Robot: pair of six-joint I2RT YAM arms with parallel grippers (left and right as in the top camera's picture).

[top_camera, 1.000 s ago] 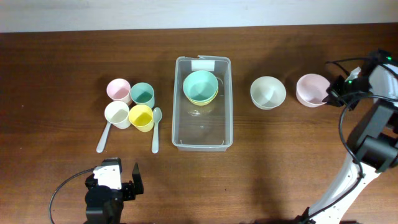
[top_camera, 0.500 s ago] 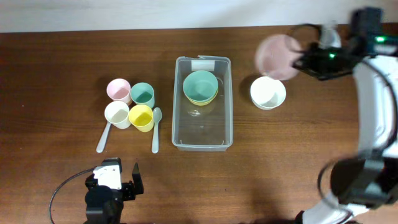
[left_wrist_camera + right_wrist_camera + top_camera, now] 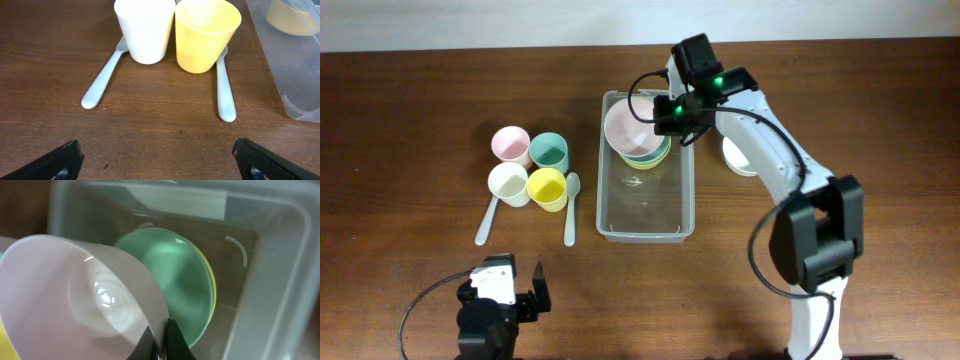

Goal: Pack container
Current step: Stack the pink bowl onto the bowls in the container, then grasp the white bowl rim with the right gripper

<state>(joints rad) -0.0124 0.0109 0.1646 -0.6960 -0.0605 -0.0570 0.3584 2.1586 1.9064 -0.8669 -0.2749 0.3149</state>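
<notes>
The packing is partway along. The clear plastic rectangular container [image 3: 605, 200] is sitting in the middle of the brown wooden tabletop [image 3: 410, 90]. A round mint-green bowl [image 3: 185, 290] is already lying at its labelled end, nested in a round yellow bowl [image 3: 292, 20].

The right arm's jaws are pinching shut on the rim of a pale pink round bowl [image 3: 625, 125]. They are holding it tilted over that stack, inside the container's outline but not yet set down. I judge this third bowl is about to be nested.

A round white bowl [image 3: 731, 152] is waiting just right of the container, partly hidden by the arm.

To the left, four small plastic cups are standing in a cluster: pink [image 3: 510, 143], teal [image 3: 549, 152], white [image 3: 507, 184] and yellow [image 3: 547, 188]. Two pale spoons [image 3: 486, 222] [image 3: 571, 210] are lying beside them. All of these are outside the container.

The left arm's jaws are spread wide and holding nothing, facing the cups from the near edge.
</notes>
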